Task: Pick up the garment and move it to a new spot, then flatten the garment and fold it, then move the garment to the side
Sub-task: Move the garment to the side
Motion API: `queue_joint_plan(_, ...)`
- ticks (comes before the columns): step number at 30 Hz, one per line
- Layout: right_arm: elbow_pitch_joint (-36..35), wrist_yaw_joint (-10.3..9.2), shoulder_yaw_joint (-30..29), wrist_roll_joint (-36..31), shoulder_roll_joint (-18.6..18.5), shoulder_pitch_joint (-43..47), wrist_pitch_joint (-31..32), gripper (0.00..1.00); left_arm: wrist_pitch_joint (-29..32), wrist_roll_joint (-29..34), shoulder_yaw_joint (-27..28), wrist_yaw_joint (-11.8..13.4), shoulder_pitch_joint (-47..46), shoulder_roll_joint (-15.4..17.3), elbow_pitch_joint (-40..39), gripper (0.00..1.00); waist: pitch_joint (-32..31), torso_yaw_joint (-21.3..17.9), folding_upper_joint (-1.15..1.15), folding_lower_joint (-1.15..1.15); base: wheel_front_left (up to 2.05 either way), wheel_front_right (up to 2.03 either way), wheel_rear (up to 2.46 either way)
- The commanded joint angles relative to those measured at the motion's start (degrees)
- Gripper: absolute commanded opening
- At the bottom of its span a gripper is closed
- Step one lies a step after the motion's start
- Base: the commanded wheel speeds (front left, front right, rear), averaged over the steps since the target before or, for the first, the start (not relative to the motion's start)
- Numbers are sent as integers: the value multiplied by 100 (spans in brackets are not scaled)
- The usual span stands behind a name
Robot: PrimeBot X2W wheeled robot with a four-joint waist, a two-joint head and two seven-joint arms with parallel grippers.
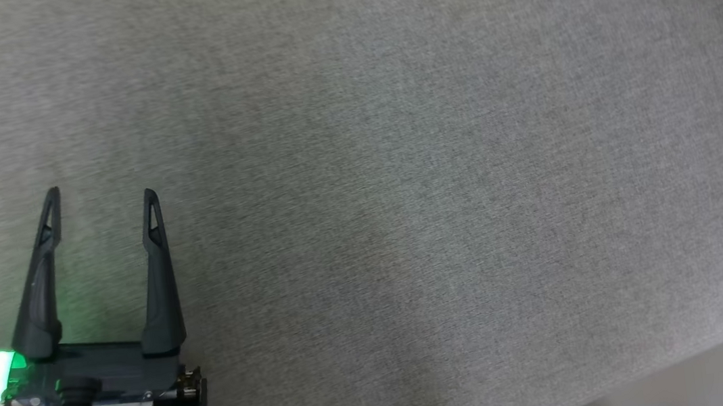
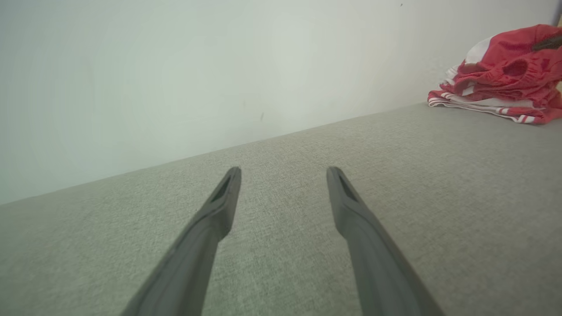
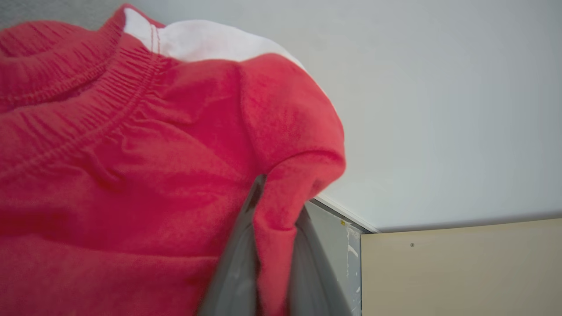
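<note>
Left gripper spread, empty, over grey surface; right gripper pinching red garment fold

place: plain indoor room | grey fabric surface | bare pale wall | beige panel

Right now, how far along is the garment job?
Done: the right end effector is shut on a fold of the red garment. In hand: moving the folded garment to the side. The left end effector is open. Remaining: finishing that move, letting go.
</note>
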Motion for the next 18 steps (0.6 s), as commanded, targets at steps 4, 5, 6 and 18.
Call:
queue_joint_plan(4,145,-11,27,-214,-36,-194,-81,0,-17,59,-60,76,-107,135,-180,100,236,-179,-1,-1,0,0,0)
queue_joint_plan(5,213,-11,32,-270,-20,-244,-119,0,-17,64,-77,88,-112,162,-217,100,262,-187,-1,-1,0,0,0)
queue_joint_plan(6,270,-11,37,-316,13,-255,-140,0,-17,77,-100,106,-129,181,-255,100,282,-192,-1,-1,0,0,0)
queue_joint_plan(18,1117,-11,25,-860,455,-600,-569,100,-15,-3,-289,381,-156,374,-374,100,444,-160,-1,-1,0,0,0)
